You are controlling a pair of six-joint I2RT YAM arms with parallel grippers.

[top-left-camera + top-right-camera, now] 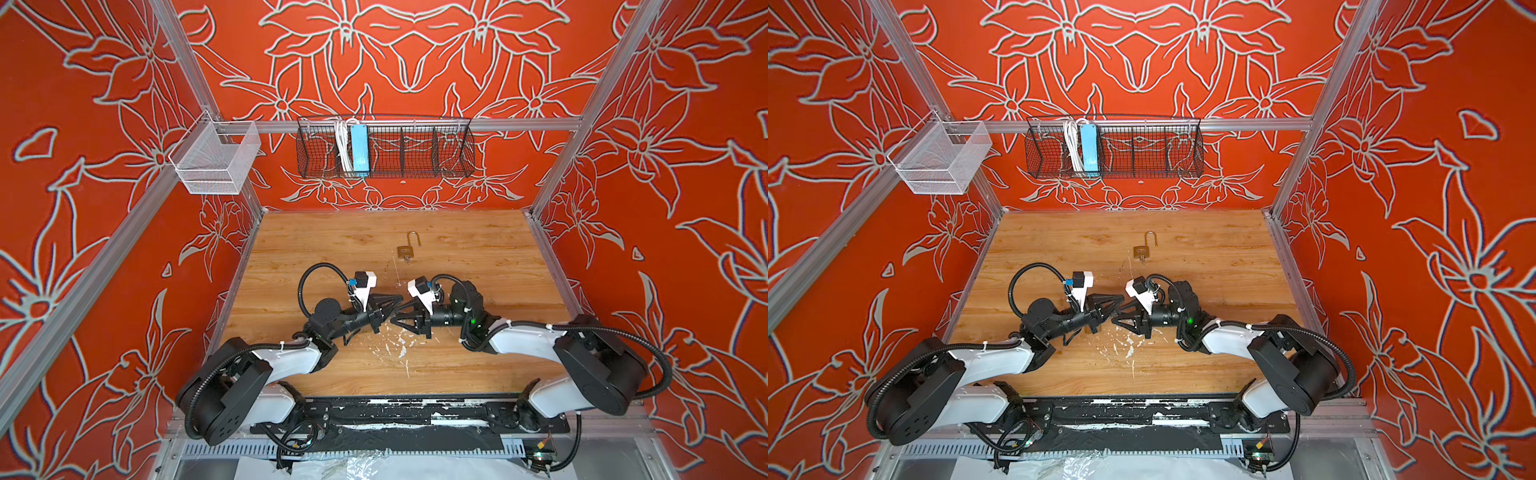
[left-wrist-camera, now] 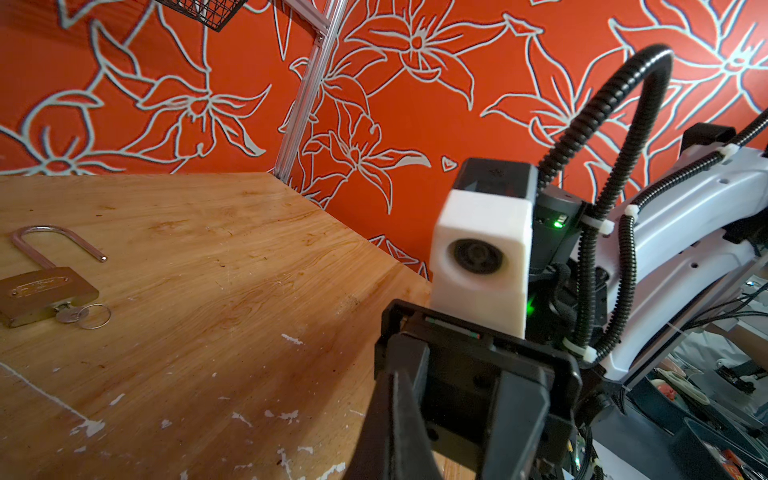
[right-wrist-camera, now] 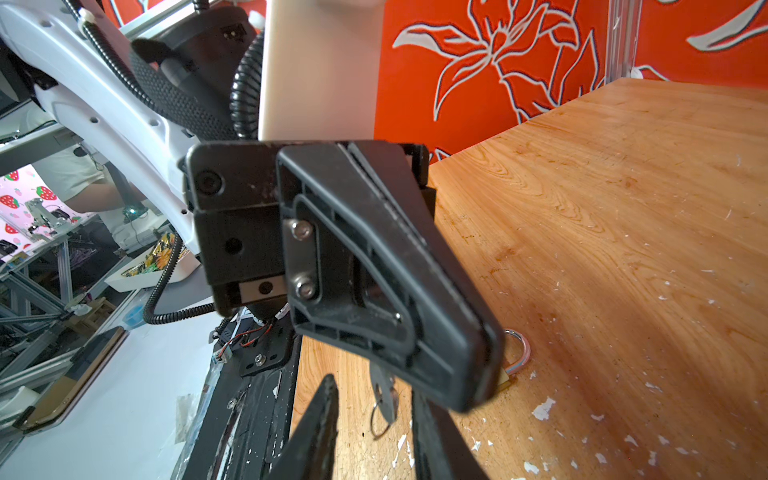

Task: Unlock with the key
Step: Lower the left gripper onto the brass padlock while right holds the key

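A brass padlock (image 1: 405,250) (image 1: 1140,251) (image 2: 41,295) lies at the table's far middle, its shackle swung open. A key (image 2: 66,315) with a ring sits in its keyhole. Nearer the front, both grippers meet tip to tip. My left gripper (image 1: 398,302) (image 1: 1121,300) (image 3: 478,390) is shut. A second small key (image 3: 384,395) with a wire ring hangs from under its fingers. My right gripper (image 1: 394,316) (image 1: 1113,318) (image 3: 374,395) is open, one jaw on each side of that hanging key, with gaps showing.
The wooden table (image 1: 478,257) has chipped white paint under the grippers. A black wire basket (image 1: 384,149) holding a blue power strip and a white mesh basket (image 1: 216,158) hang on the back rails. A black rail (image 1: 395,409) runs along the front edge.
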